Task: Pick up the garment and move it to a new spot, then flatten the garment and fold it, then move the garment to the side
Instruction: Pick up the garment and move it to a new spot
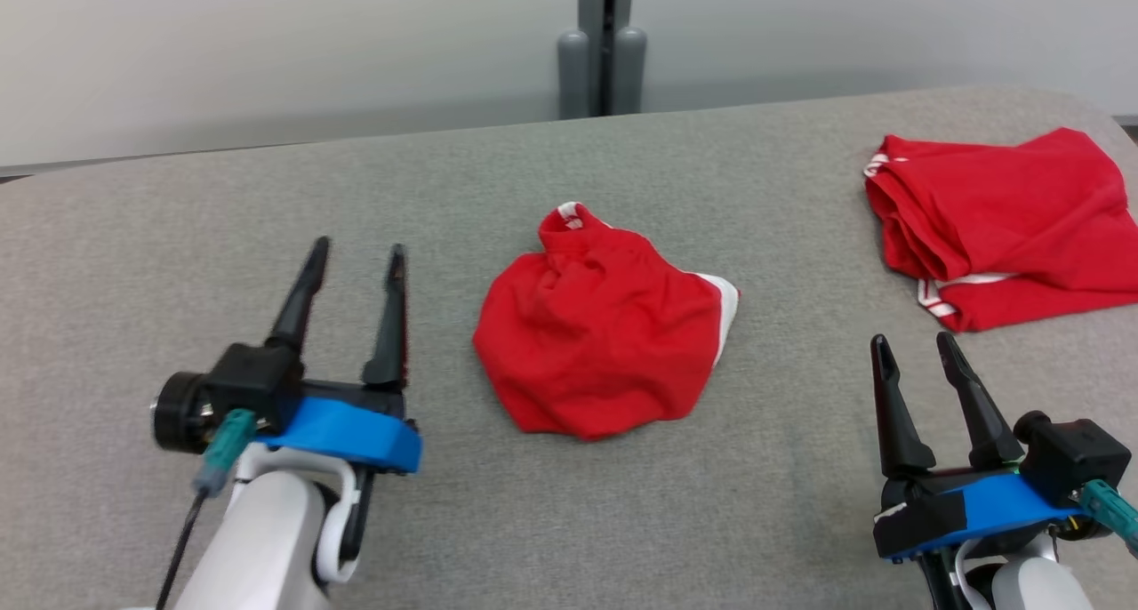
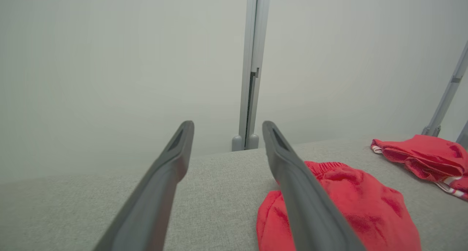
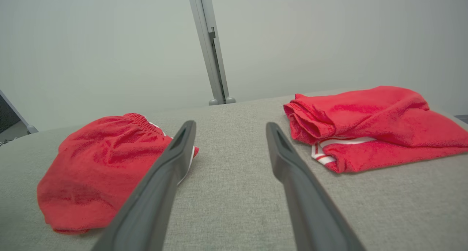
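The crumpled red garment lies bunched in the middle of the grey table, touched by neither gripper. The left gripper is just to its left with its 2 fingers spread and empty, and the right gripper, near the robot on the right, is likewise spread and holds nothing. A folded red garment rests at the table's far right, well apart from the crumpled one.

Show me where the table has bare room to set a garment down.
Widest bare patch: the left half of the table, from the left gripper to the far edge. A bare strip runs between the crumpled garment and the folded garment, ahead of the right gripper. The far right corner is crowded.
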Controlling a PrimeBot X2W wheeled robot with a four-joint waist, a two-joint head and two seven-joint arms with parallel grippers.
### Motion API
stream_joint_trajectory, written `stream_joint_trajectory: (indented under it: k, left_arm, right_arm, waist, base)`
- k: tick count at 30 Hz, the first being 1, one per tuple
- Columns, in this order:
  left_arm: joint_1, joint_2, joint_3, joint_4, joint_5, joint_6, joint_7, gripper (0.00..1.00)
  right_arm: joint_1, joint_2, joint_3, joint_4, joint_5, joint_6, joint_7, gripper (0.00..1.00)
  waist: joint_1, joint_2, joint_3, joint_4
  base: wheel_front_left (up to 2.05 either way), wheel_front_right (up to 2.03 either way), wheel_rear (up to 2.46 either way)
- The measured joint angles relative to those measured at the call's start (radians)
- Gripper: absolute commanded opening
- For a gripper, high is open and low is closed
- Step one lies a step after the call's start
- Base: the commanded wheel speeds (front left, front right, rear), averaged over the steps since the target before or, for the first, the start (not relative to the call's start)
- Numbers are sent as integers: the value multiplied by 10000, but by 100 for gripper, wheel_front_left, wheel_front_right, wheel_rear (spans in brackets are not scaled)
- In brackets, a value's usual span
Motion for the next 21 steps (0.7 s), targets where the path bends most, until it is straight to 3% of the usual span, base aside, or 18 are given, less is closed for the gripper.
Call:
stream_joint_trajectory:
  k: [8, 21]
  left_arm:
    - [1352, 159, 1271, -1156, 90, 384, -2, 100]
    - [3029, -163, 2096, -1315, 424, 359, 0, 100]
  right_arm:
    - [154, 4, -77, -88, -100, 0, 113, 100]
    - [699, 4, -318, -355, -268, 0, 420, 100]
  waist:
    - [0, 0, -373, 704]
    - [0, 0, -872, 1251]
  base:
    - [0, 0, 0]
    - [0, 0, 0]
